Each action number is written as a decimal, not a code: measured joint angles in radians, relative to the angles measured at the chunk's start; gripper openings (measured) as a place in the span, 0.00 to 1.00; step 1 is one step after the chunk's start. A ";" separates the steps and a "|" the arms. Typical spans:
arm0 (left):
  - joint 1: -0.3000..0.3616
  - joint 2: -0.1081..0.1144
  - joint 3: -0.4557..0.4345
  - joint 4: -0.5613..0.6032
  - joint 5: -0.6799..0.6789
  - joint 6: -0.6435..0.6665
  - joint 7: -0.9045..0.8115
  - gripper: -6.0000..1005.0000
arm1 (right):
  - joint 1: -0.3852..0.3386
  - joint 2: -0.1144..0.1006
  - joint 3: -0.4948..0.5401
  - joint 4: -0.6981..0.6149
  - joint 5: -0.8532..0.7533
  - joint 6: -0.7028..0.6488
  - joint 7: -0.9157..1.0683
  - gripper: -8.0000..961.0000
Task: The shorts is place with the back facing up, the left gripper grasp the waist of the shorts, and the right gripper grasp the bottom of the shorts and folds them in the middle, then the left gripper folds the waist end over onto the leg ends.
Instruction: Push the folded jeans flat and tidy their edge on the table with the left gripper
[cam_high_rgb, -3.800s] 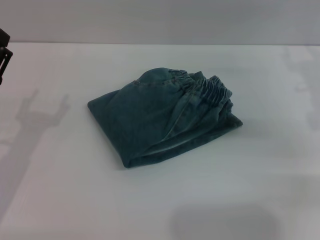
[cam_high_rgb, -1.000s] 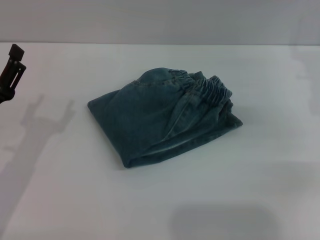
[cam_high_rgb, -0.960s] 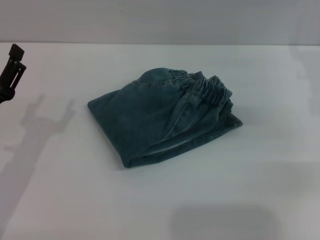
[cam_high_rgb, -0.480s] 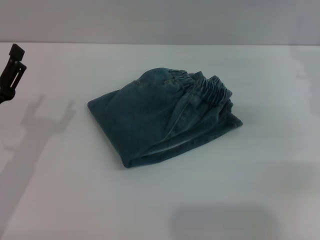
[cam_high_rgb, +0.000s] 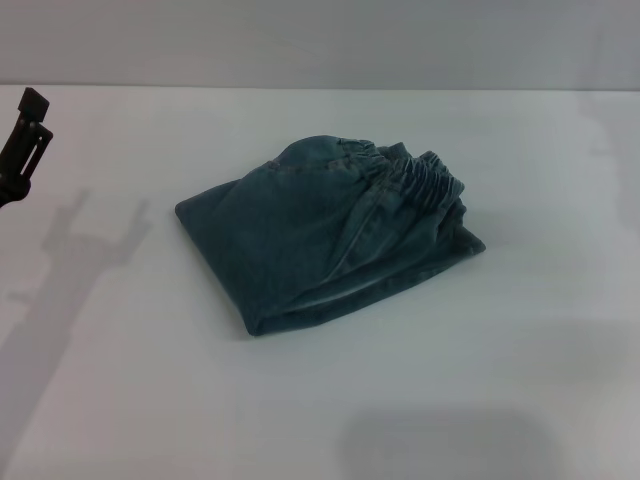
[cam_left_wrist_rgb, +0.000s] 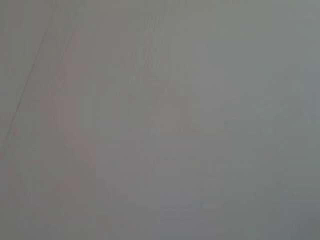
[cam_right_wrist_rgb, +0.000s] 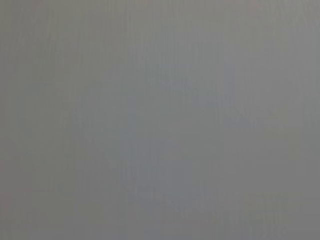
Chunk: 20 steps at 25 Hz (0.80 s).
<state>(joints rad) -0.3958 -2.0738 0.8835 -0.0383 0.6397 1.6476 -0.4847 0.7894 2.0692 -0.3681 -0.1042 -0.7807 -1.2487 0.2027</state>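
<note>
Left gripper (cam_high_rgb: 22, 145) sits off at the desk's (cam_high_rgb: 120, 400) far left edge, open. The shorts (cam_high_rgb: 320, 235) lie folded mid-desk, waist (cam_high_rgb: 425, 180) on top, so folding looks finished.

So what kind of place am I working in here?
Probably a lab or test bench: a plain white table, a bare wall behind, only folded denim shorts laid out, left gripper at the edge.
</note>
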 joint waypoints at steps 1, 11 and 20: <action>0.000 0.000 0.000 0.000 0.000 0.000 0.000 0.83 | 0.000 0.000 0.000 0.000 0.000 0.000 0.000 0.61; 0.000 0.000 0.002 0.000 0.000 0.000 0.000 0.83 | 0.001 0.000 0.000 0.001 0.000 0.000 0.000 0.61; 0.000 0.000 0.002 0.000 0.000 0.000 0.000 0.82 | -0.002 0.000 0.000 0.002 0.000 0.000 0.009 0.61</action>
<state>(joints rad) -0.3957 -2.0738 0.8851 -0.0384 0.6396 1.6473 -0.4847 0.7877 2.0692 -0.3681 -0.1027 -0.7808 -1.2487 0.2119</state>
